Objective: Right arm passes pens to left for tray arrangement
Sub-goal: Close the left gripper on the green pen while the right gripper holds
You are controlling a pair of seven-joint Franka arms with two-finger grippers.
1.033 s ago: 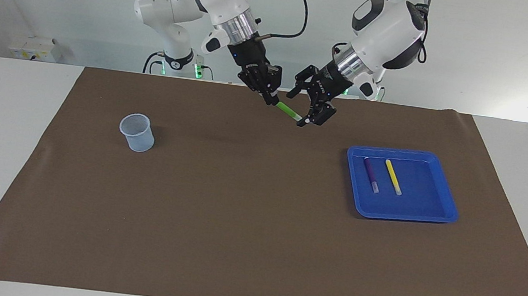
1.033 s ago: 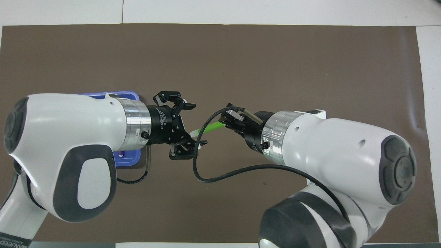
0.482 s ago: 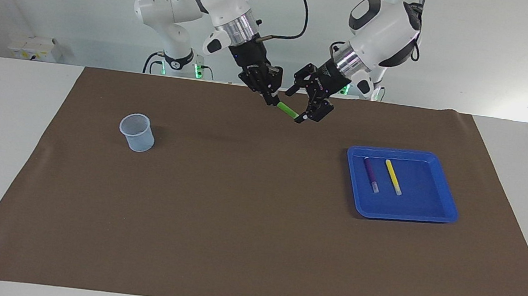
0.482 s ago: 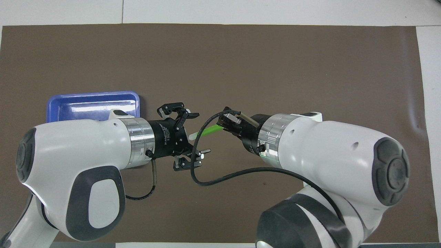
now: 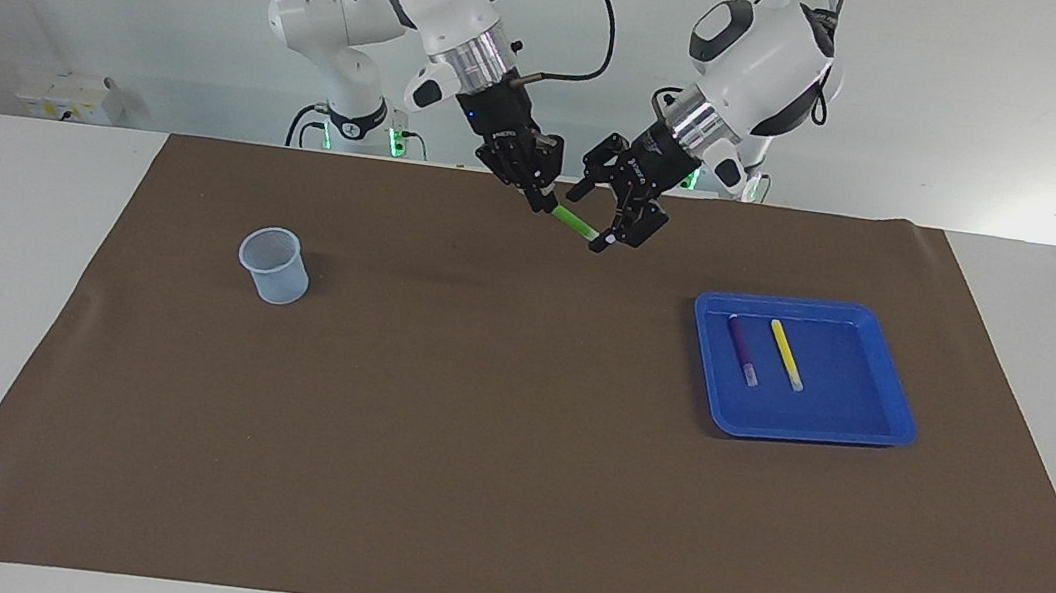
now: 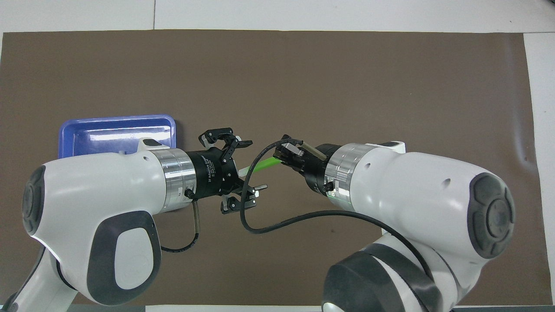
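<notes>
Item: handover of the third pen, in progress.

Right end effector [image 5: 540, 195]: up over the brown mat [image 5: 504, 495] at the robots' edge of the surface, pinching the green pen [image 5: 575, 223] by one end; the pen's pale end points toward the left arm.

Left end effector [image 5: 620, 219]: fingers spread, standing around the pen's pale end. I cannot tell whether they touch it.

Blue tray [image 5: 890, 381]: on the mat toward the left arm's end of the surface. Holds the purple pen [image 5: 741, 349] and the yellow pen [image 5: 786, 354], lying side by side and apart.

Clear cup [image 5: 274, 264]: toward the right arm's end, appears empty.

Step, as I judge it: two pens placed, last one being passed. Next I would close the left fingers on the pale end, confirm the hold, then release the right, and carry the pen to the bare part of the tray beside the yellow one.
</notes>
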